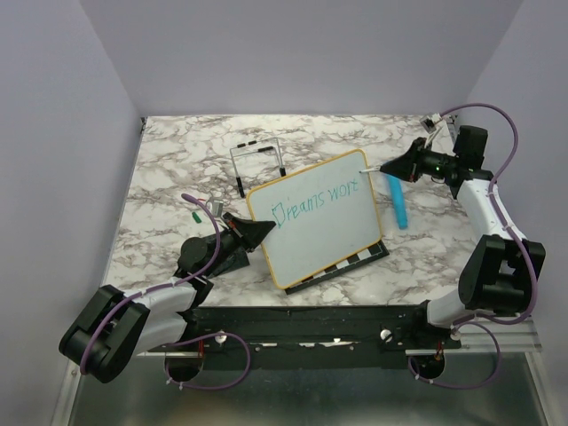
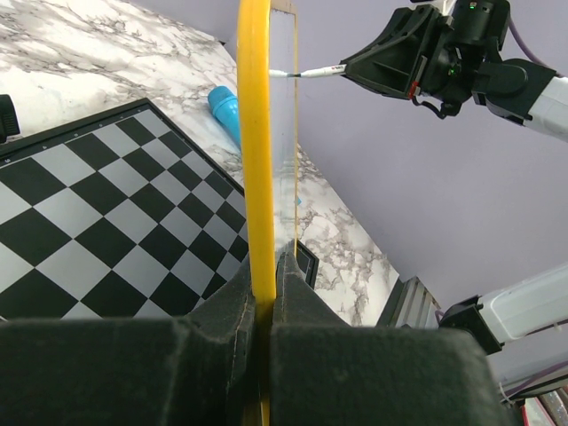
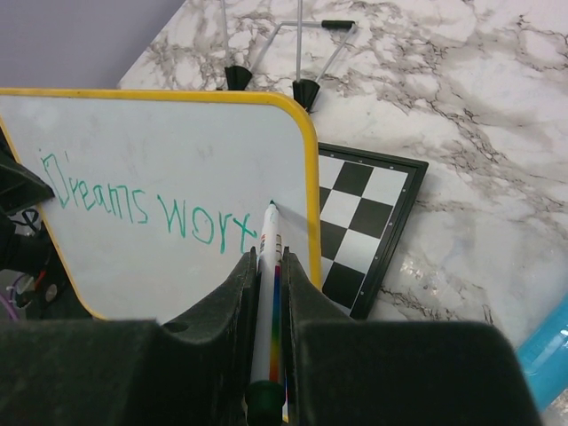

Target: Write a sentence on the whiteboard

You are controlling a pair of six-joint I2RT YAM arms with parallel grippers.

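Observation:
The whiteboard (image 1: pixel 319 232), yellow-framed, stands tilted up over a chessboard (image 1: pixel 357 258). My left gripper (image 1: pixel 259 229) is shut on its left frame edge; in the left wrist view the yellow frame (image 2: pixel 255 160) runs up from between the fingers of that gripper (image 2: pixel 264 286). The sentence (image 3: pixel 146 202) is teal and reads "Dreams wor" plus one more partial letter. My right gripper (image 3: pixel 271 263) is shut on a white marker (image 3: pixel 267 293) with a rainbow stripe. The marker's tip touches the board just right of the last letter, near the right frame. From above, the right gripper (image 1: pixel 395 168) sits at the board's upper right corner.
A blue cylinder (image 1: pixel 397 202) lies on the marble table to the right of the board. A silver wire stand (image 1: pixel 258 163) stands behind the board. A small green cap (image 1: pixel 195 216) lies at the left. The chessboard (image 3: pixel 364 222) sticks out past the board's right edge.

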